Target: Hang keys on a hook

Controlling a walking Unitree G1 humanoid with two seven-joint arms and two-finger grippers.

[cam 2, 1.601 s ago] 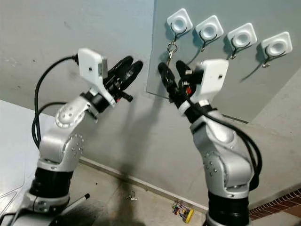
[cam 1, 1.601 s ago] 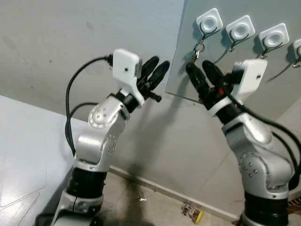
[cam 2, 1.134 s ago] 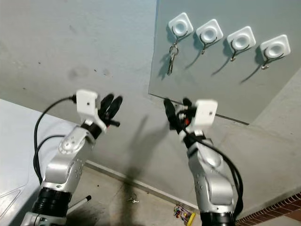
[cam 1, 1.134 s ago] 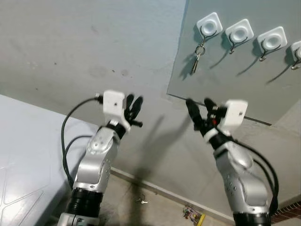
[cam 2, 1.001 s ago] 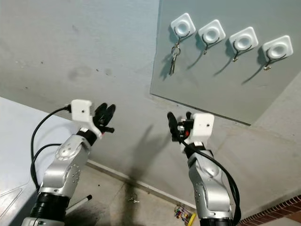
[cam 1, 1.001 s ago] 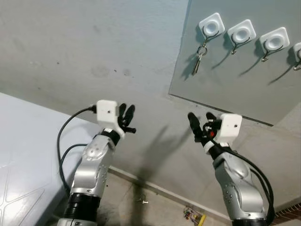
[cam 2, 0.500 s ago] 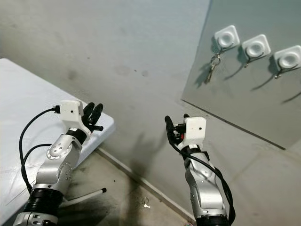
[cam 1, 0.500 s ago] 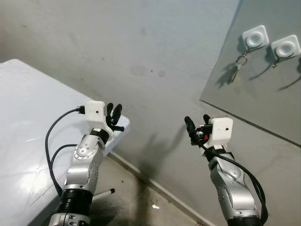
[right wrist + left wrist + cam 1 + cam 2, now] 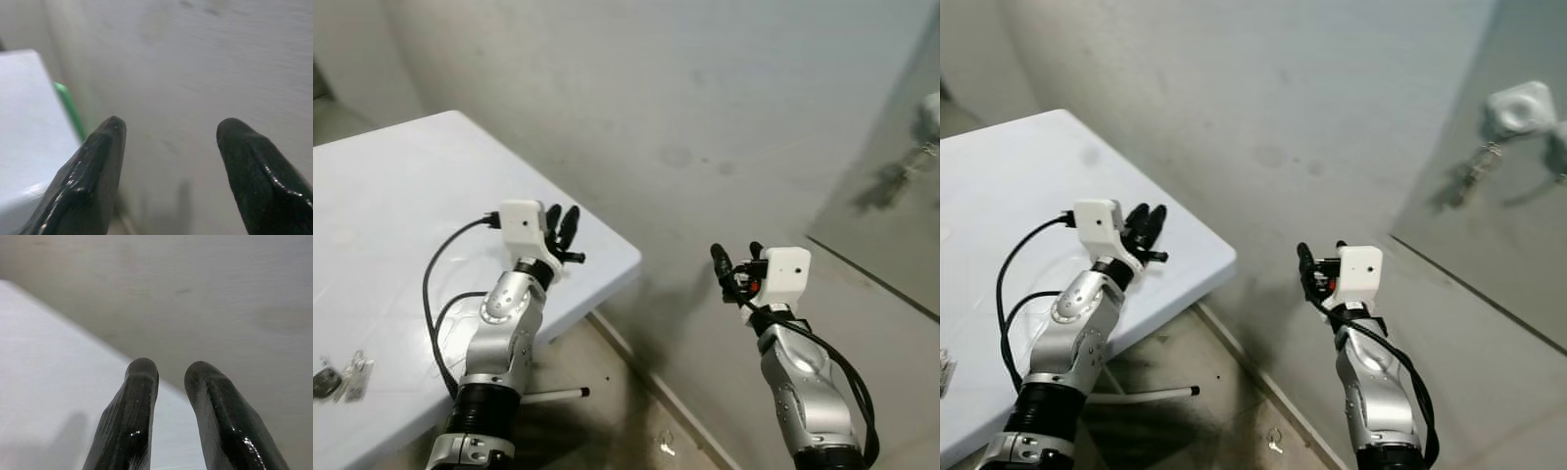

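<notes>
A bunch of keys (image 9: 1476,168) hangs blurred from a white hook (image 9: 1520,108) on the grey board (image 9: 1489,255) at the far right. More keys with a dark fob (image 9: 340,376) lie on the white table (image 9: 401,215) near its left front. My left gripper (image 9: 563,223) is raised over the table's right corner, its fingers (image 9: 142,382) a little apart and holding nothing. My right gripper (image 9: 734,259) is held up before the bare wall, open wide and holding nothing (image 9: 171,132).
A grey concrete wall (image 9: 705,88) runs behind everything. Below the table's right edge a white table leg with a black tip stands on the floor. A small metal piece (image 9: 1275,443) also lies on the floor by the wall's foot.
The view has swung left: the board with hooks slid to the right edge and the white table with keys came in. Both arms hold much the same raised pose.
</notes>
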